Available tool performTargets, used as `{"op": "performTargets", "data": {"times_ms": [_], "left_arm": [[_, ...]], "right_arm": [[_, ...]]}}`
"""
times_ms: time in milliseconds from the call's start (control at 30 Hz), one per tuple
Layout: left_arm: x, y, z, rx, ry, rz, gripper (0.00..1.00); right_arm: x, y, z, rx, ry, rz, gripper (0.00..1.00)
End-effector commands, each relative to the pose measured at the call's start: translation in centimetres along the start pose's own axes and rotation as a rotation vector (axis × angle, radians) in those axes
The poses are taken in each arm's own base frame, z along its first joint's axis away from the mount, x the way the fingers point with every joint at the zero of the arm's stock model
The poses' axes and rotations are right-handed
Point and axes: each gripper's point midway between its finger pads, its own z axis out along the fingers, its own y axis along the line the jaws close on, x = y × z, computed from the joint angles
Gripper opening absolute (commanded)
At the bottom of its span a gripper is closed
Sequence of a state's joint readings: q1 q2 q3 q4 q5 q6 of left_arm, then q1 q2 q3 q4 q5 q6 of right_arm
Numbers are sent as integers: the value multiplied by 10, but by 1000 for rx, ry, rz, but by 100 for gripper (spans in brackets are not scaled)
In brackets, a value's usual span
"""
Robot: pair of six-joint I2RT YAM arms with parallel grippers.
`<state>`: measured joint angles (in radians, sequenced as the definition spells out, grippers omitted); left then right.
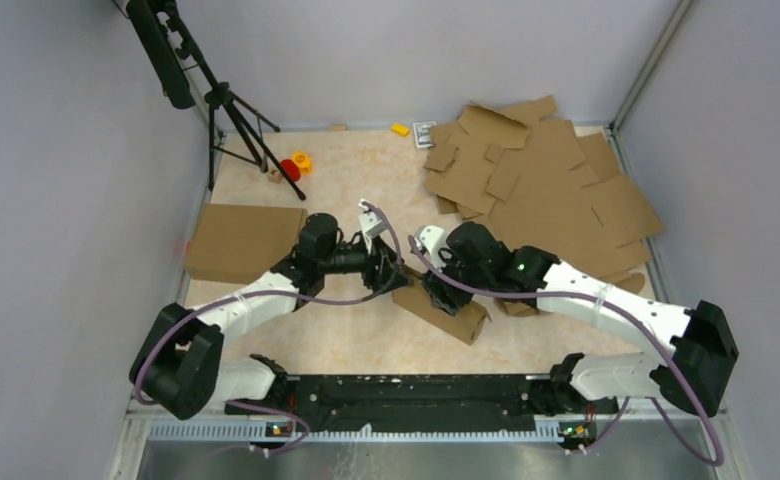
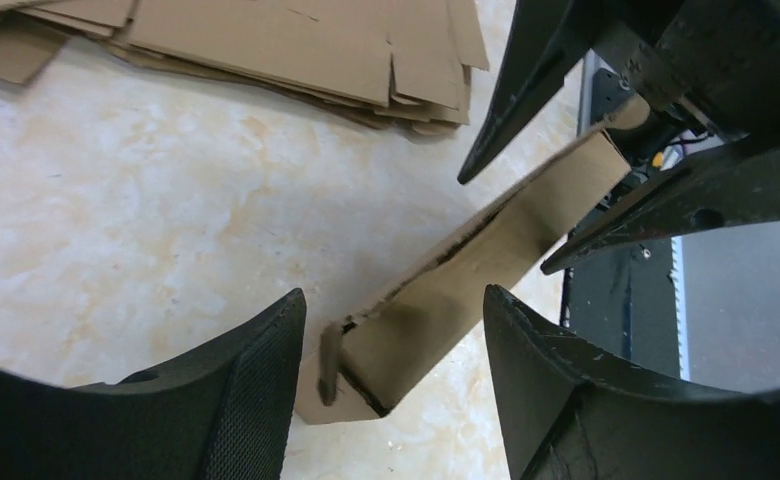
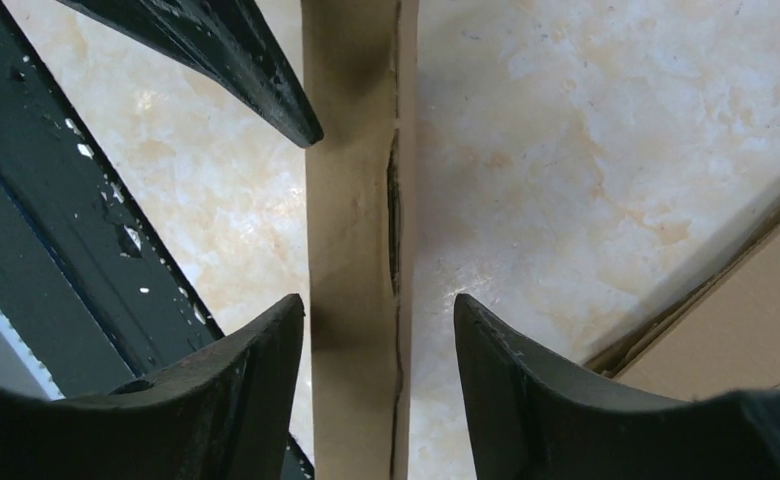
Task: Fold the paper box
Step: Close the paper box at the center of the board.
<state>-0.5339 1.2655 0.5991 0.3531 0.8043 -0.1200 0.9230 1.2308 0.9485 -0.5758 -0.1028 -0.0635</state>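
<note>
Paper box (image 1: 446,312): partly folded, lying on the bench (image 1: 366,190) near its middle, between the two arms. Left tool (image 2: 394,300): fingers spread, above one end of the box. Right tool (image 3: 378,302): fingers spread above the box, both clear of it. Loose cardboard blanks (image 1: 541,190) piled at far right; closed brown box (image 1: 244,240) at left
</note>
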Motion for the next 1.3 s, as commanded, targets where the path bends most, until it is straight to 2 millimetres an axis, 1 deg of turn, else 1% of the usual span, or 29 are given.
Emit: {"op": "performTargets", "data": {"times_ms": [0, 100, 167, 267, 367, 467, 533, 567, 633, 700, 800, 900, 1000, 1133, 1200, 1267], "left_arm": [[-13, -16, 6, 112, -24, 92, 66], [-8, -17, 8, 117, -9, 89, 66], [-6, -16, 9, 118, -9, 87, 66], [-6, -17, 10, 127, -6, 81, 67], [-10, -21, 9, 147, -22, 100, 68], [-13, -29, 10, 202, -25, 117, 70], [-16, -38, 12, 288, -10, 114, 71], [-21, -39, 15, 321, 5, 106, 72], [-21, -43, 18, 383, 48, 128, 72], [-13, -45, 20, 413, 92, 167, 71], [6, -48, 23, 447, 130, 245, 71], [14, -53, 23, 483, 140, 288, 72], [16, -55, 21, 499, 137, 325, 73], [24, -51, 22, 503, 170, 335, 66], [31, -49, 21, 499, 197, 336, 65], [33, -45, 21, 470, 214, 343, 61]], "right_arm": [[-10, 5, -13, -3, -66, 7, 59], [-6, 5, -19, 7, -67, 23, 67], [-2, 8, -24, -5, -59, 30, 71], [8, 12, -29, -23, -21, 44, 71], [20, 15, -30, -27, 24, 81, 71], [21, 17, -31, -34, 20, 81, 67], [21, 17, -30, -35, 23, 88, 63], [22, 17, -28, -35, 32, 92, 61], [25, 17, -23, -39, 60, 87, 54], [28, 16, -20, -39, 81, 75, 46], [24, 15, -19, -43, 56, 51, 42], [14, 13, -19, -40, 7, 15, 38], [5, 12, -17, -40, -26, -12, 33], [-5, 15, -11, -66, -70, -40, 30], [-8, 13, -7, -60, -81, -48, 29], [-12, 12, -4, -58, -86, -57, 29]]}}
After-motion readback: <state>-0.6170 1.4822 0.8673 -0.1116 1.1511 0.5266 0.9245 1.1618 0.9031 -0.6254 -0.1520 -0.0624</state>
